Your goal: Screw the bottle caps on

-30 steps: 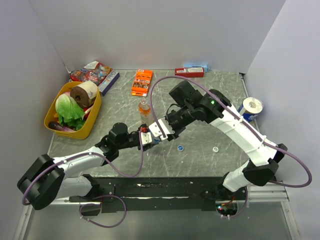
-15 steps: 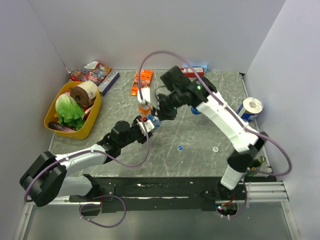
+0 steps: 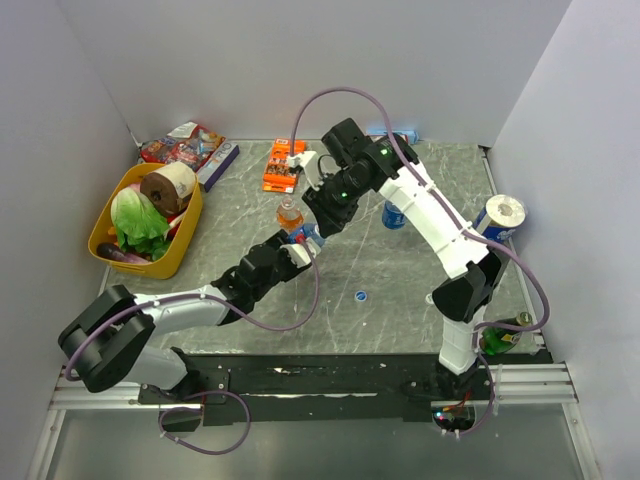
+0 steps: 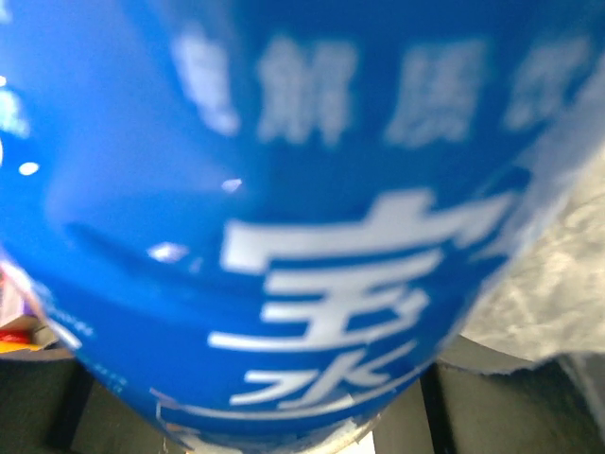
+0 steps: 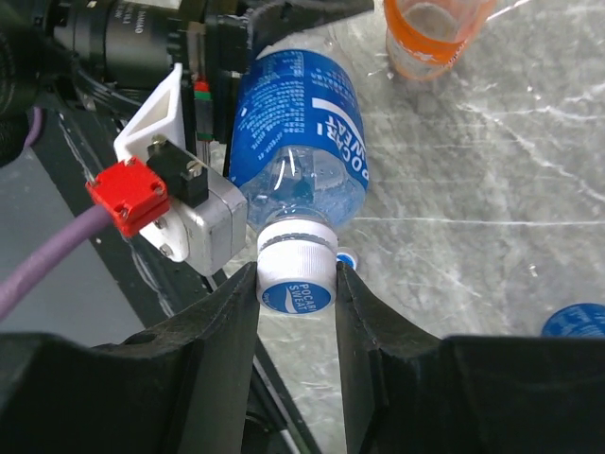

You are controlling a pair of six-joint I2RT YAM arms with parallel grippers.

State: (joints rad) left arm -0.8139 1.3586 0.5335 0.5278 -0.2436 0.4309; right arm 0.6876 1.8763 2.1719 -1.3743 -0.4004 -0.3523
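Observation:
A short bottle (image 5: 301, 123) with a blue label lies tilted off the table, and my left gripper (image 3: 298, 248) is shut on its body. That label (image 4: 284, 208) fills the left wrist view and hides the fingers. A whitish bottle cap (image 5: 296, 272) with a blue top sits on the bottle's neck. My right gripper (image 5: 296, 280) is shut on this cap, a finger against each side. The taller bottle (image 3: 288, 214) with orange liquid stands uncapped just beyond. A second blue-labelled bottle (image 3: 393, 214) stands to the right. One blue cap (image 3: 359, 296) lies loose on the table.
A yellow basket (image 3: 105, 215) with lettuce and a paper roll stands at the left. Snack packs (image 3: 185, 145), a flat orange box (image 3: 283, 165) and a red carton (image 3: 380, 145) line the back edge. A toilet roll (image 3: 500, 213) is at the right.
The left gripper carried the blue-labelled bottle farther back, toward the orange bottle. The right arm swung left and back with it, its gripper staying at the bottle's neck.

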